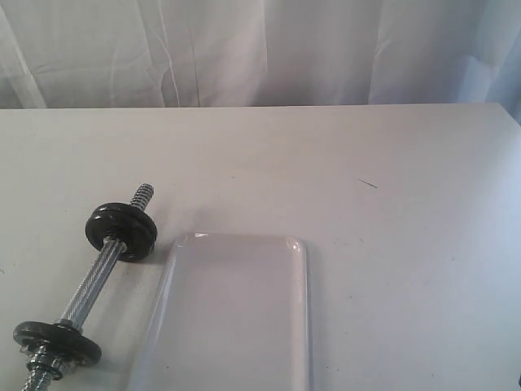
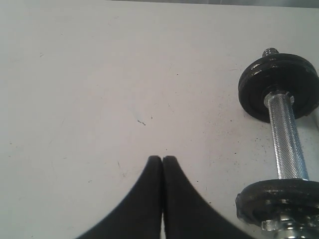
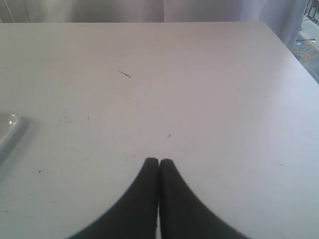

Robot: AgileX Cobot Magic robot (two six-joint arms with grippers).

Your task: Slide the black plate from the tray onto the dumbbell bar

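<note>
The dumbbell bar [image 1: 88, 283] lies slantwise on the white table at the left, its chrome rod carrying two small black discs [image 1: 122, 230] [image 1: 57, 342] and a chrome collar nut [image 1: 45, 366]. In the left wrist view the bar [image 2: 286, 144] lies off to one side of my left gripper [image 2: 163, 158], which is shut on nothing. The white tray [image 1: 236, 309] lies beside the bar; the part in view holds nothing. No loose black plate shows in any view. My right gripper [image 3: 158, 160] is shut and empty over bare table, with a tray corner [image 3: 7, 127] at the edge of its view.
The white table [image 1: 391, 204] runs back to a pale curtain [image 1: 260, 49]. Its right edge [image 3: 294, 55] shows in the right wrist view. Neither arm appears in the exterior view.
</note>
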